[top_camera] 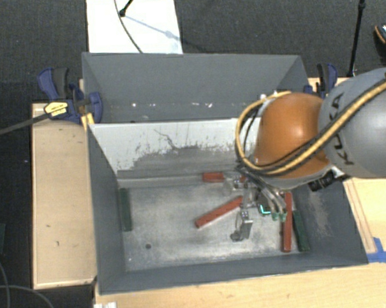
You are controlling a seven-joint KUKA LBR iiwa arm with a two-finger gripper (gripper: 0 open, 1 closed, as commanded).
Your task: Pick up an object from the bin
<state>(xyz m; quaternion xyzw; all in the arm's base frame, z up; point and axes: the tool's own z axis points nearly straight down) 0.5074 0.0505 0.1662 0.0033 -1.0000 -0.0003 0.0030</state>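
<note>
Camera view looked down on the grey metal bin, its floor dull and scuffed. Nearest, at the right, a straight red-brown stick lay with its long axis running near to far, and a dark green bar lay just beside it on its right, parallel. The metal hand hung over the floor just left of them; whether it was open or closed could not be told. A tilted red-brown stick, slim and flat, lay mid-floor, pointing from near left to far right, its far end just beside the hand. Well apart, by the left wall, a second dark green bar lay lengthwise near to far. Farthest, at the foot of the scratched back wall, a short red-brown piece lay crosswise, left of the wrist's smooth, rounded orange cover
</note>
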